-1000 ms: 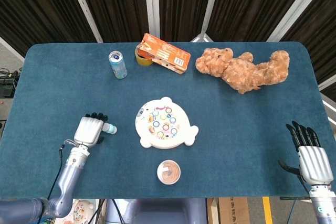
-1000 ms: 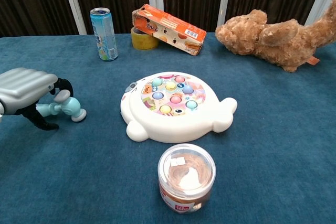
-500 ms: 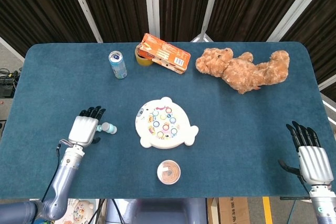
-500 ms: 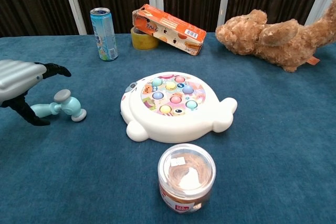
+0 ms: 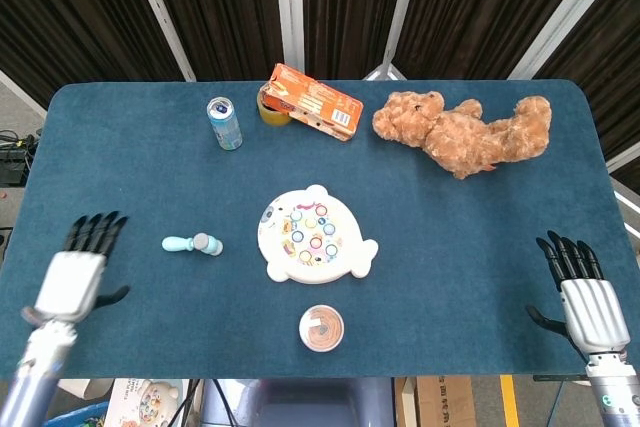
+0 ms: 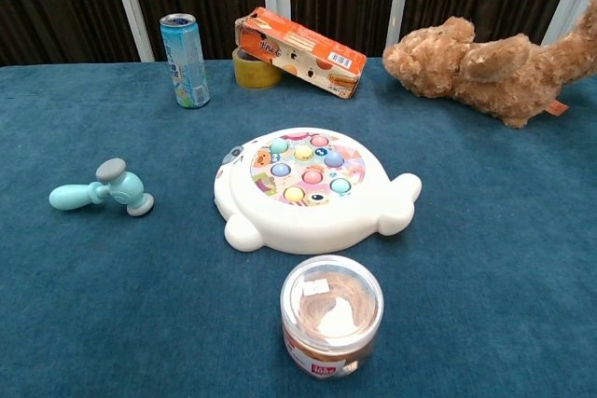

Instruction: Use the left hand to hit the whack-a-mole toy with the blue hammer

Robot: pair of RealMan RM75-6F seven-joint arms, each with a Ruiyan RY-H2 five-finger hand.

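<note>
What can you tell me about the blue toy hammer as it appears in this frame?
The small light-blue plastic toy hammer lies flat on the dark blue felt-covered table, left of the white whale-shaped whack-a-mole toy and apart from it. It has a short rounded handle pointing left and a cross-set head with grey faces at both ends, nearer the toy. Nothing holds or touches it; the left hand is well away near the table's left edge, fingers spread.

A robot test lab: a blue-felt worktop (image 5: 120, 167) ringed by black curtains (image 5: 220, 7) on white frame poles (image 5: 288, 7).
</note>
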